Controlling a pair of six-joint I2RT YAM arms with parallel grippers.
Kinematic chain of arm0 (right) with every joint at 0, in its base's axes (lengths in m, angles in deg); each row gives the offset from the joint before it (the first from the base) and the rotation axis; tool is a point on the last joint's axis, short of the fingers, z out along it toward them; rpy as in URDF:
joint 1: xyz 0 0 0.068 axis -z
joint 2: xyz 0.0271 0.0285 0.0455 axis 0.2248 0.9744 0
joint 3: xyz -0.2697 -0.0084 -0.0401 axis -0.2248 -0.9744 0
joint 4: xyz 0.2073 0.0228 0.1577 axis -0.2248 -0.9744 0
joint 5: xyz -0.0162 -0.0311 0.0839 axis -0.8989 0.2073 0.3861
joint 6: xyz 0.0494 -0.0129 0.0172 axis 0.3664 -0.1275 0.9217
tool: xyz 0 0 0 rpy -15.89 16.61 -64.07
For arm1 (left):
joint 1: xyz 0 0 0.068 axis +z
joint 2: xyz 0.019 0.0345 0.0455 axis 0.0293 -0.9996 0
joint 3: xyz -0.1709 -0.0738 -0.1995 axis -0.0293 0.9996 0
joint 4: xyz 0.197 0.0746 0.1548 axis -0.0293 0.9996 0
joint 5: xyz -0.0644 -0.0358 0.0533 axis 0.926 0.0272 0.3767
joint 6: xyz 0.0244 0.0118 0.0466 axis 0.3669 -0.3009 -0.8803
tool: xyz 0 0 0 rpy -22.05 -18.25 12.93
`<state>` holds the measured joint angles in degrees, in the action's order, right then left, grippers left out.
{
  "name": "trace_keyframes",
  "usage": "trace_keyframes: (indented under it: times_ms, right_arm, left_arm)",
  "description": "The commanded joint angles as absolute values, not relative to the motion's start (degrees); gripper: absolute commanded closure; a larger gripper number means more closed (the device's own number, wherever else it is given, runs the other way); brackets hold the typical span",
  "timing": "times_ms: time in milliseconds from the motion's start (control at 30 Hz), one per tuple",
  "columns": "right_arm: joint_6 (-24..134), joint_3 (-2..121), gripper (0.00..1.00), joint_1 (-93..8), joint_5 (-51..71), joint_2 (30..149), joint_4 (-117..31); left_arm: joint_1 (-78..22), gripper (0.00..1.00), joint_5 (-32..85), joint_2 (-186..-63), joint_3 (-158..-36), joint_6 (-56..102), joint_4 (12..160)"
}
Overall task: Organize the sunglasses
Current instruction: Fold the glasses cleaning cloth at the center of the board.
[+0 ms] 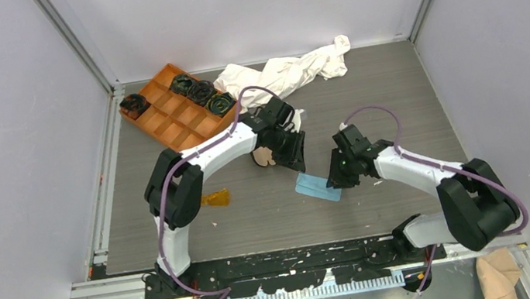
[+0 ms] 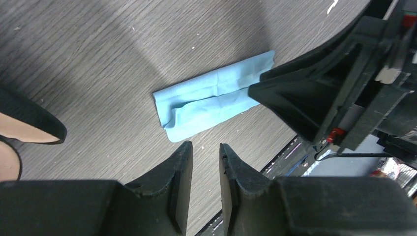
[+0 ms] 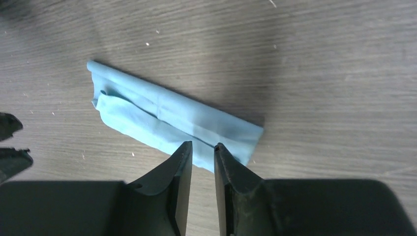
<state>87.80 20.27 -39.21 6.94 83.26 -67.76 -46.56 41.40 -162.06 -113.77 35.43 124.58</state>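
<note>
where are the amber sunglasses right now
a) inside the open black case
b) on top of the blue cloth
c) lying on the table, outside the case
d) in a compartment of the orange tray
c: the top view shows the sunglasses lying flat on the table, apart from the black case, the orange tray and the blue cloth.

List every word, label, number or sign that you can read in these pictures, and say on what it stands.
None: no text can be read in any view.
The light blue cloth, the orange tray and the table carry no print, and nothing else shows a legible label.
</note>
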Motion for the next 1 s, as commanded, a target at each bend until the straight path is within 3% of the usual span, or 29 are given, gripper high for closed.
trace_keyframes:
  times_ms: [0, 333, 967]
  right_arm:
    - [89.38, 22.99, 0.68, -39.90, 9.06, 86.36, -62.24]
    - [89.57, 23.58, 0.67, -40.05, 9.64, 89.63, -60.07]
    - [87.12, 22.41, 0.67, -42.01, 13.65, 89.62, -60.94]
  left_arm:
    - [-46.46, 0.72, 43.48, -163.49, -114.14, 38.63, 121.65]
    - [-45.54, 0.75, 49.83, -173.23, -121.41, 41.76, 122.58]
    - [-45.27, 0.75, 47.88, -178.67, -125.38, 40.25, 127.32]
